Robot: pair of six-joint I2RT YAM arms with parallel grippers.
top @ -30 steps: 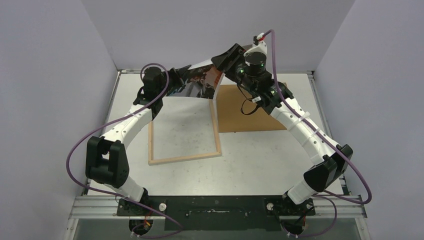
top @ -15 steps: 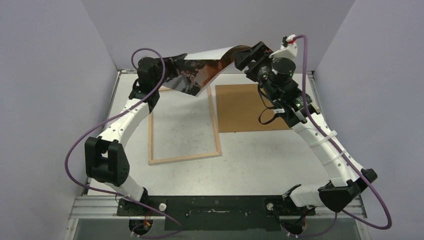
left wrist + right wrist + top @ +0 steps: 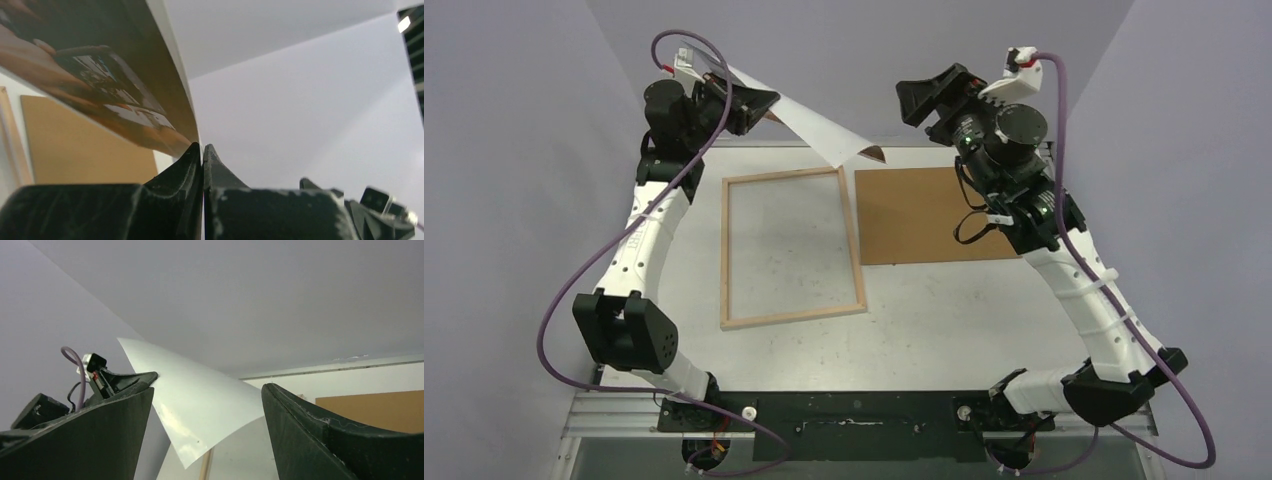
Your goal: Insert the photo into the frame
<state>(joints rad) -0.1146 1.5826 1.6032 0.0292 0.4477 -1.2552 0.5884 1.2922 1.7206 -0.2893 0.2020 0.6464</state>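
Observation:
The photo (image 3: 809, 125) hangs in the air at the back left, white back up, its dark printed face showing in the left wrist view (image 3: 100, 80). My left gripper (image 3: 759, 102) is shut on its left edge, jaws pinched on the paper (image 3: 202, 150). My right gripper (image 3: 916, 102) is open and empty, raised at the back right, apart from the photo's free corner; the photo's white back (image 3: 200, 405) shows between its fingers. The frame (image 3: 791, 248) lies flat on the table, pale wood side up, below the photo.
A plain brown backing board (image 3: 924, 215) lies right of the frame, under my right arm. Grey walls close in the back and both sides. The table's metal edge (image 3: 854, 415) runs along the front by the arm bases.
My right gripper has let go of the photo and opened, pulling up and right. My left gripper has lifted and swung left with the photo, turning its white back upward.

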